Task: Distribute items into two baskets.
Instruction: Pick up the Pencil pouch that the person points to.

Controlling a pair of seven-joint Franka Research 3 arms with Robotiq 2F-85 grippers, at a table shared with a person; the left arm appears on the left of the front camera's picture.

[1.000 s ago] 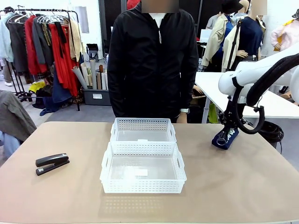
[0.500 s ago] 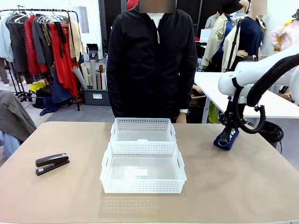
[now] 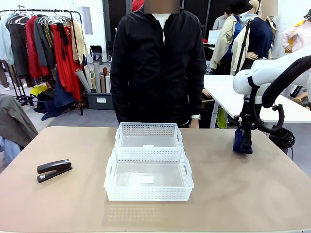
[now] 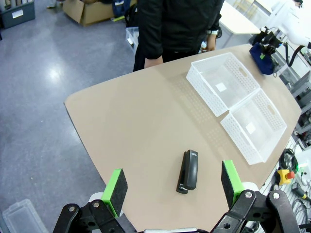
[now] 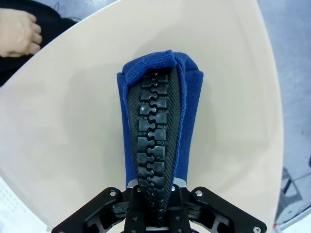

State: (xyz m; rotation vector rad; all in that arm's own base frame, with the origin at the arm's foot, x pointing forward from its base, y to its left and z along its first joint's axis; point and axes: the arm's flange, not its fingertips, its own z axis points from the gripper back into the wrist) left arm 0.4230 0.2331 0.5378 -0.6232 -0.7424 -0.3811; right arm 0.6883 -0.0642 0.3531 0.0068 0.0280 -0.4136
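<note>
Pouch (image 3: pixel 238 141) clamped in right end effector (image 5: pixel 153 196) — baskets (image 3: pixel 148 153) (stapler (image 3: pixel 54 170) far left) side by side; left end effector (image 4: pixel 174 183) spread wide.

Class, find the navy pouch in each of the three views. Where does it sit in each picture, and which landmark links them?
Front view: navy pouch at the right, hanging upright from the right gripper.
Left wrist view: navy pouch small in the top right corner, at the table's far end.
Right wrist view: navy pouch in the centre, zip towards the camera.
Shared landmark: the right gripper shut on it.

White arm (image 3: pixel 260 76), looped black cable (image 3: pixel 281 79), green-padded pincer (image 4: pixel 173 180)
</note>
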